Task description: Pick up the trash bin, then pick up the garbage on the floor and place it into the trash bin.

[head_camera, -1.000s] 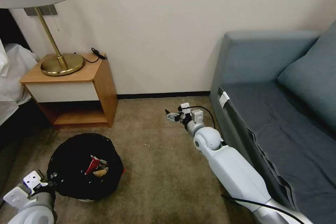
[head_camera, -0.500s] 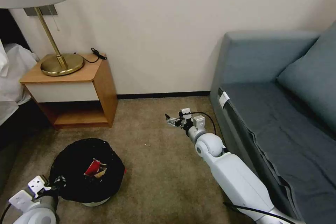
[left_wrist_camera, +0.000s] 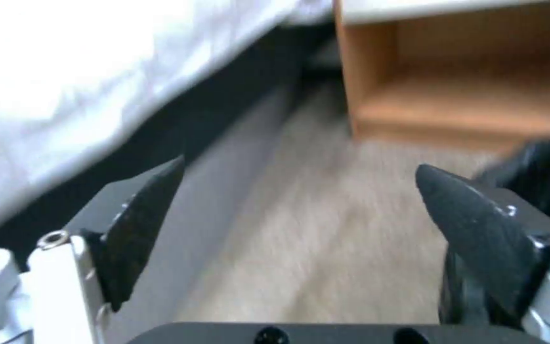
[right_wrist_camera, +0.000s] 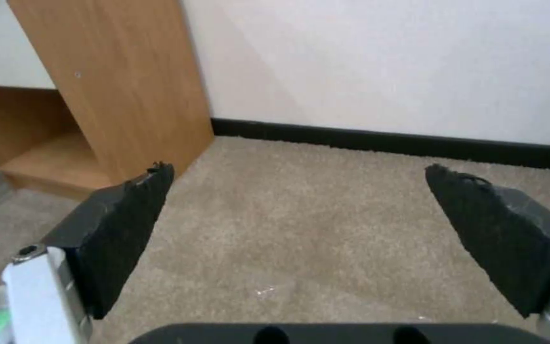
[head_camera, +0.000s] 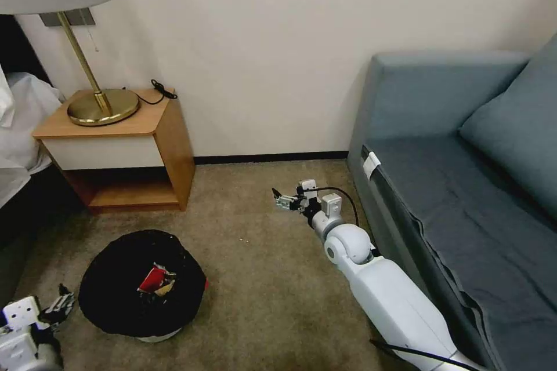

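Observation:
The trash bin (head_camera: pixel 116 293), round and lined with a black bag, stands on the carpet at the lower left. Garbage lies inside it: a red-and-white packet (head_camera: pixel 153 278) on tan crumpled paper (head_camera: pixel 166 288). My left gripper (head_camera: pixel 62 300) is open just left of the bin, apart from its rim and holding nothing. In the left wrist view the left gripper (left_wrist_camera: pixel 297 169) is wide open over bare carpet, with the bin's black bag (left_wrist_camera: pixel 545 157) beside one finger. My right gripper (head_camera: pixel 278 198) hovers open and empty over the carpet mid-floor; in its wrist view the right gripper (right_wrist_camera: pixel 301 167) spans bare carpet.
A wooden nightstand (head_camera: pixel 168 145) with a brass lamp (head_camera: pixel 101 105) stands behind the bin against the wall. A bed (head_camera: pixel 17 127) lies at the far left. A blue-grey sofa (head_camera: pixel 464 197) takes up the right side. Open carpet lies between bin and sofa.
My left gripper has let go of the bin's rim and drawn back to the lower left. The bin has sunk slightly and rests on the carpet. The right arm barely shifted.

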`<state>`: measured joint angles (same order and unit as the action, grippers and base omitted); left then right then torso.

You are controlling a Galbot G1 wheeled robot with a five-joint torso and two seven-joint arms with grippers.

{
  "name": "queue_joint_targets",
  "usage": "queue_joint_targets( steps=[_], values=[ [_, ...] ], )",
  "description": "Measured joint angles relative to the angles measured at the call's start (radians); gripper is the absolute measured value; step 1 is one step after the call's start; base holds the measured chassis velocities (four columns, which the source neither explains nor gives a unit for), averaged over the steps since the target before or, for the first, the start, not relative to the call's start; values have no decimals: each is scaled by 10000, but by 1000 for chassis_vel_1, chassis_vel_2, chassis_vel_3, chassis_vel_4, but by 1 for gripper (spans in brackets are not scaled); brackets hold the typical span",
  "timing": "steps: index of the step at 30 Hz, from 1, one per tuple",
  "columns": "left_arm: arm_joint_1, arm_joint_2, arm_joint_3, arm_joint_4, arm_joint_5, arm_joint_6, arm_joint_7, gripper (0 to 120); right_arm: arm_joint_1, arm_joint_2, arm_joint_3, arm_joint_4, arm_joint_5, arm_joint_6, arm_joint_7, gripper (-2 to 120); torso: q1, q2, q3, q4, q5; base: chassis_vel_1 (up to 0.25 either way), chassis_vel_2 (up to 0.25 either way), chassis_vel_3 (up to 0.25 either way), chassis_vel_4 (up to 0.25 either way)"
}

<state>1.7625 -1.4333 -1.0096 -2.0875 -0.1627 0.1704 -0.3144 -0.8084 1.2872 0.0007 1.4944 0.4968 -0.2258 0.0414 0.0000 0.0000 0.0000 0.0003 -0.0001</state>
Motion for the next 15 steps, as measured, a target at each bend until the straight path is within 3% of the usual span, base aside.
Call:
queue_joint_targets(
  steps=[1,3,8,10,15],
  values=[
    [0,0,0,0,0,0,0,99,0,0,0,0,0,0,0,100,0,0,0,0,0,0,0,0,0],
    [-128,329,-138,-242,216,-485,673,100,-290,114,207,159,138,54,-4,100,0,0,0,-1,0,0,0,0,0],
    [-680,907,-150,-600,83,-512,1479,100,-612,183,430,486,277,54,-6,100,-1,0,0,-3,1,0,0,0,0],
    [-1389,1405,75,-751,-275,-185,1924,100,-809,226,604,701,367,52,-8,100,0,0,0,-5,1,0,0,0,0],
    [-2038,1745,548,-681,-566,234,2147,100,-959,367,826,875,482,59,-9,100,0,0,0,-6,1,0,0,0,0]
  ],
)
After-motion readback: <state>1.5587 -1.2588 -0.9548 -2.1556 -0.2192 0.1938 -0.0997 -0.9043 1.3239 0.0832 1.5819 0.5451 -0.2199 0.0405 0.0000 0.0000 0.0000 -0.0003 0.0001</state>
